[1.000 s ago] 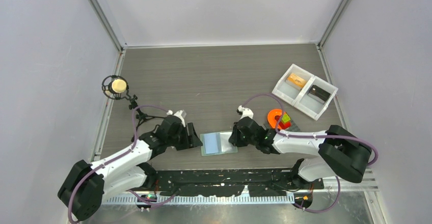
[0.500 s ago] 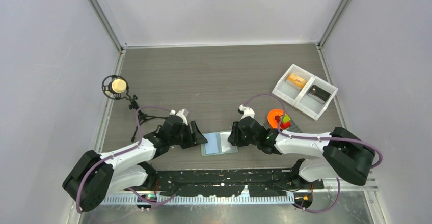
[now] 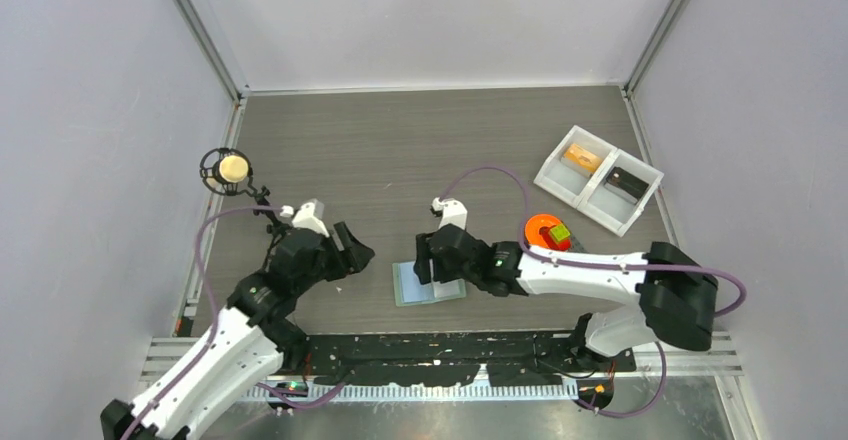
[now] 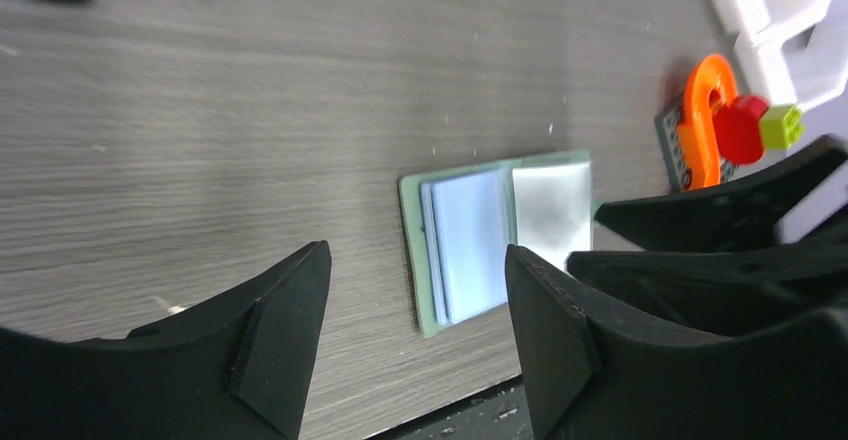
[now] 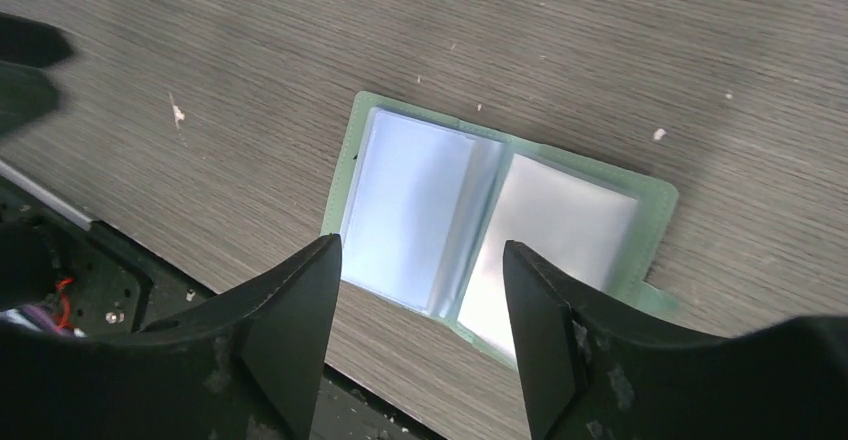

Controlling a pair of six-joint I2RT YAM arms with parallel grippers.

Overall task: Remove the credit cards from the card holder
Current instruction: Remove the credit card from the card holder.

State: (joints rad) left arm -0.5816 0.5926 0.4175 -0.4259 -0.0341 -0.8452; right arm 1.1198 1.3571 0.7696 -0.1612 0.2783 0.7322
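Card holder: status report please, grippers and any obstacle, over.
Left gripper open, empty, apart from card holder. Right gripper open, empty, above it. It lies open, flat on table; no card out. Nothing in the way.

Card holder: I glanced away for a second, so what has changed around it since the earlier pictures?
The left pincer backed off leftward from the card holder and stands open, empty. The right pincer opened and moved left from the holder's right edge to hang over it. The holder lies open on the same spot; the white tray is unmoved.
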